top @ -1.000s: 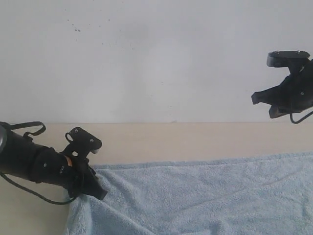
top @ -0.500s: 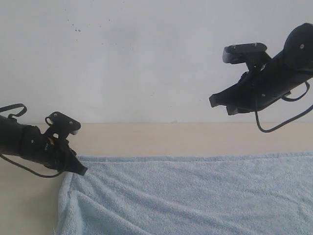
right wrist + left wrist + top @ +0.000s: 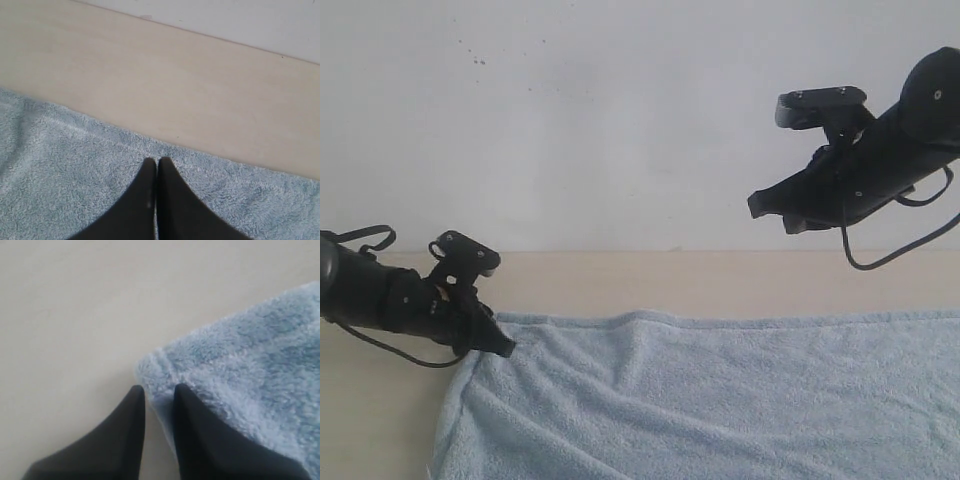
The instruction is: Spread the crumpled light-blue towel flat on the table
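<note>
The light-blue towel [image 3: 720,400] lies spread over the near part of the table [image 3: 720,280], with a low bulge in its far edge and a few wrinkles near its left corner. My left gripper [image 3: 505,350] sits low at that far left corner. In the left wrist view its jaws [image 3: 159,390] stand slightly open; the towel's hemmed corner [image 3: 250,350] lies at the tips with bare table showing in the gap. My right gripper [image 3: 755,205] hangs in the air above the towel, shut and empty [image 3: 156,161].
A white wall [image 3: 620,120] rises behind the table's far edge. A strip of bare tabletop [image 3: 150,65] runs between the wall and the towel's far hem [image 3: 60,170], and more bare table [image 3: 75,315] lies left of the corner.
The left gripper pulled the towel's corner leftward and back, then its jaws parted and it shifted slightly right. A bulge rose in the far hem. The right arm swung inward, then held still.
</note>
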Motion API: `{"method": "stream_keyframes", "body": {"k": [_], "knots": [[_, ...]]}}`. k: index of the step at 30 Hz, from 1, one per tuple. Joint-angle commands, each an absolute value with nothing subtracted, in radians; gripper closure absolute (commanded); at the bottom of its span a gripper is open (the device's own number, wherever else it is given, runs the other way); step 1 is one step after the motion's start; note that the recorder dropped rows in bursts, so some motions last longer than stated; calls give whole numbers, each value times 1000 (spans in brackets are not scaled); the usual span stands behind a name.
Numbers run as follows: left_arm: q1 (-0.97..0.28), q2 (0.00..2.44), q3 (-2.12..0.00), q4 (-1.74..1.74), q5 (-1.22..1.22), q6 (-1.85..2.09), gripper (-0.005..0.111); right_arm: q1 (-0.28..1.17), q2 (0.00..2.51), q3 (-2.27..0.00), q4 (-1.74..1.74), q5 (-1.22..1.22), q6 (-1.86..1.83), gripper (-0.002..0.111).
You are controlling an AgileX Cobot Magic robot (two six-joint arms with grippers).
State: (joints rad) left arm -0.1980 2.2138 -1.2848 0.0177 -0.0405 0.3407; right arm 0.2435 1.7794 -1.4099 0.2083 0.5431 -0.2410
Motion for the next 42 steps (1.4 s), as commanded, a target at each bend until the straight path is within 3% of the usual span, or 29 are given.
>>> {"method": "stream_keyframes", "body": {"k": [1,12,22,42], "knots": [[-275,2107,-1255,12,-79,307,85,242,1767,-1405,204,545,-260,108],[-353,2002,-1156,18,-172,213,85,244,1767,-1405,204,565,-262,108],[-455,1986,-1121,18,-145,191,85,331,1774,-1405,183,579,-264,108],[-452,1556,-467,7,-231,-91,85,419,1866,-1405,165,696,-249,108]]}}
